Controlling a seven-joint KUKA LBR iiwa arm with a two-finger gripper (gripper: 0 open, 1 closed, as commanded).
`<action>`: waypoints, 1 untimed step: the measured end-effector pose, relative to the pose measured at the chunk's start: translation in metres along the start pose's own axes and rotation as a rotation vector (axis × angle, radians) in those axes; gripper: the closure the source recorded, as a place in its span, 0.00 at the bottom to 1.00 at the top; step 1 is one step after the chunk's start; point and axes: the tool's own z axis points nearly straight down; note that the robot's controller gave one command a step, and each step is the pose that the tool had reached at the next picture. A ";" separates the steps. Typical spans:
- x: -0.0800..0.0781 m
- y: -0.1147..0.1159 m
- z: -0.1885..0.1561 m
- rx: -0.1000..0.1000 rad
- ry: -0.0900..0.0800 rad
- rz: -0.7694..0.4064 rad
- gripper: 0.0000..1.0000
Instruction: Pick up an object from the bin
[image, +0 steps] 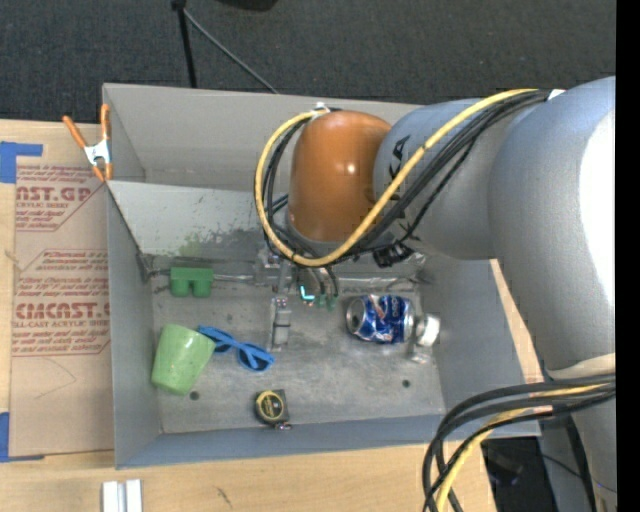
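My gripper (281, 326) reaches down from under the orange cover near the middle of the bin, its tip just above the floor. A pair of blue sunglasses (238, 348) lies just left of and below it, close to the tip. A crushed blue and silver can (385, 320) lies on its side to the gripper's right, apart from it. I see nothing held in the gripper.
A light green cup (181, 357) lies tipped at the bin's left front, touching the sunglasses. A green block (191, 281) sits at the left back. A small yellow and black tape measure (270, 405) rests by the front wall. The arm covers the bin's right back.
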 end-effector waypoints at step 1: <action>0.042 0.071 0.073 -0.001 0.002 -0.056 0.00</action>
